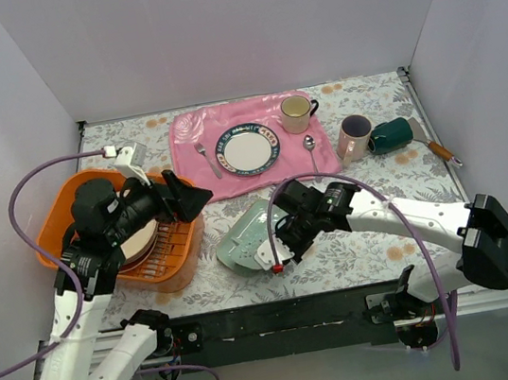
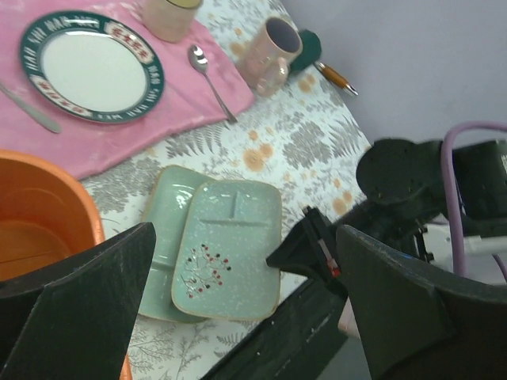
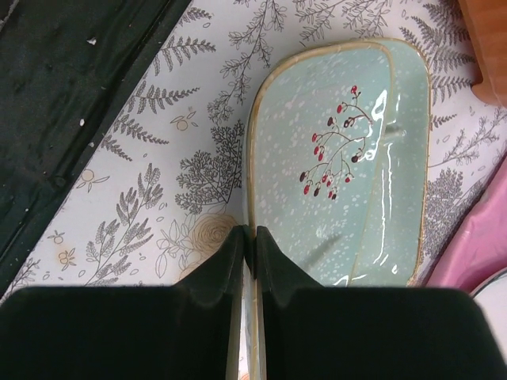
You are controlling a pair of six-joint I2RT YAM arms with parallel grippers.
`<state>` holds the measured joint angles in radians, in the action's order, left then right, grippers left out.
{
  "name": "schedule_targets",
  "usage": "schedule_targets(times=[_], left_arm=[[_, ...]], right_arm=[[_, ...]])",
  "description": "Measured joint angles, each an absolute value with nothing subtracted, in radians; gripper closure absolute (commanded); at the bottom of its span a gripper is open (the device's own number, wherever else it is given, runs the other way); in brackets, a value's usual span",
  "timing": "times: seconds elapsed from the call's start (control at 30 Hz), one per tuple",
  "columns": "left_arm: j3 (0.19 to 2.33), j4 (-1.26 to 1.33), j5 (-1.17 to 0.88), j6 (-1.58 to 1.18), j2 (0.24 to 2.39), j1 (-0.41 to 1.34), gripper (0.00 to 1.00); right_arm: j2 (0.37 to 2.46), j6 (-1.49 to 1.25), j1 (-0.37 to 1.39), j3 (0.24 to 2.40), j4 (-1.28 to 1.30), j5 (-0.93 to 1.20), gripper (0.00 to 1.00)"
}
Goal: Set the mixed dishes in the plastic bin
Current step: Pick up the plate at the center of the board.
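Note:
A pale green divided tray (image 1: 242, 235) with a red berry sprig (image 3: 333, 158) lies partly over a second green tray (image 2: 162, 237) near the table's front edge. My right gripper (image 3: 253, 241) is shut on the upper tray's near rim, one finger on each side of the edge; the same gripper (image 1: 277, 249) shows from above. The orange plastic bin (image 1: 58, 219) stands at the left with round plates (image 1: 143, 245) stacked inside. My left gripper (image 1: 193, 197) hangs open over the bin's right side, nothing between its fingers (image 2: 79, 293). A pink mug (image 1: 354, 137) and a dark green mug (image 1: 391, 135) sit at the back right.
A pink cloth mat (image 1: 188, 133) at the back carries a white plate with a dark blue patterned rim (image 1: 248, 148), a cream-yellow mug (image 1: 297, 114), a fork (image 1: 203, 157) and a spoon (image 1: 311, 151). An orange-handled tool (image 1: 442, 152) lies near the right wall.

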<state>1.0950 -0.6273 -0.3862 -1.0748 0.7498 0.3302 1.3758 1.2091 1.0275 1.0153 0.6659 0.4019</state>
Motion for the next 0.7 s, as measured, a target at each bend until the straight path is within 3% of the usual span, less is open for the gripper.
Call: schedule_targets(times=[0.47, 0.7], left_arm=[[1.093, -0.558, -0.811, -0.916, 0.792, 0.331, 0.02], [1.093, -0.522, -0.919, -0.887, 0.895, 0.369, 0.02]], right_arm=[[1.301, 1.169, 0.858, 1.125, 0.807, 0.55, 0.99], [1.296, 1.155, 0.764, 1.15, 0.871, 0.621, 0.99]])
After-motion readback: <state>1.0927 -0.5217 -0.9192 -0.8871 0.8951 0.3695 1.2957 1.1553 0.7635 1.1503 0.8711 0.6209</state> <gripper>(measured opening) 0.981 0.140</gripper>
